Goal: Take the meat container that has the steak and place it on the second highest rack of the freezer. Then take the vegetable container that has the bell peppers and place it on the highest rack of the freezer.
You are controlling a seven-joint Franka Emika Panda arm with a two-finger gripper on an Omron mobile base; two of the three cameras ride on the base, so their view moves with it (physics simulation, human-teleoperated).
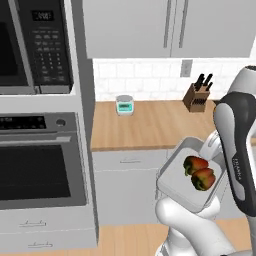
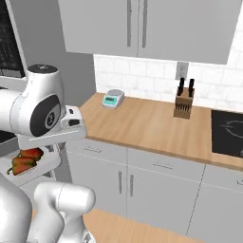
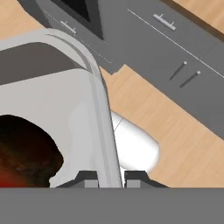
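Carrying the pepper container to the freezer.
My claw pinches its rim; I keep it level so the bell peppers stay put.

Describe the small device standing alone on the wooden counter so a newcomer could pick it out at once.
Start at the long wooden counter under the grey wall cabinets. Near its back, towards the oven column, stands a small kitchen scale, white with a teal front. Its only counter neighbour, the knife block, is brown wood with black handles.

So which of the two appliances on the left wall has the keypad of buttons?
The upper one, the microwave: its right panel carries a button keypad. The oven below has a dial.
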